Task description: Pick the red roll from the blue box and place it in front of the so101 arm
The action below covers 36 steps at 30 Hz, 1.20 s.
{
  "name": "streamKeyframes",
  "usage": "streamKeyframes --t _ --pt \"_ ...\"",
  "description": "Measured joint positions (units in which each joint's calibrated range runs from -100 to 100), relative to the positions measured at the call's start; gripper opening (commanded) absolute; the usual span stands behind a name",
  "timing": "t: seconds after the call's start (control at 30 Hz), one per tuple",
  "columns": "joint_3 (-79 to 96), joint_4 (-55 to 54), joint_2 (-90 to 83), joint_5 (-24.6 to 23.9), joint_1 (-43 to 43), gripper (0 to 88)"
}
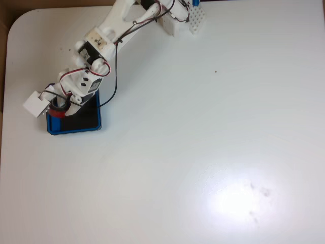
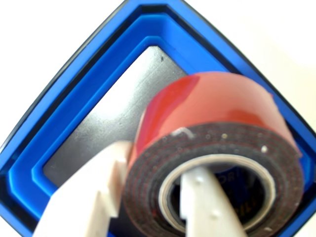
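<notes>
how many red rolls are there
1. The red roll is over the blue box, with one pincer finger through its hole and the other outside its wall. The arm hides part of the box in the fixed view.

In the fixed view the box (image 1: pixel 76 124) sat on the surface (image 1: pixel 203 152) near its left edge, well apart from the arm's base at the top. The arm (image 1: pixel 106 43) reached from that base down and left over the box's upper left corner. The roll (image 1: pixel 58 110) was held over the box at that corner. In the wrist view the end effector (image 2: pixel 153 197) straddled the roll's (image 2: pixel 217 113) wall, one finger (image 2: pixel 202 207) inside its hole, the other outside on the left, above the box's (image 2: pixel 74 113) floor.
</notes>
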Motion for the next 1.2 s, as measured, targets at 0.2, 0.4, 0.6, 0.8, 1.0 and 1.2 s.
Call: streamKeyframes --t 0.2,0.4,0.6,0.8,1.0,1.2 --pt "14.26 0.0 -14.14 0.0 -5.84 0.5" --pt "32.47 0.0 -29.3 0.0 -17.12 0.5" --pt "46.91 0.0 -42.85 0.0 -32.56 0.5" --pt "55.52 0.0 -46.57 0.0 -47.5 0.5" --pt "61.79 0.0 -46.57 0.08 -53.74 0.5" --pt "65.47 0.0 -46.66 0.17 -54.43 0.5"
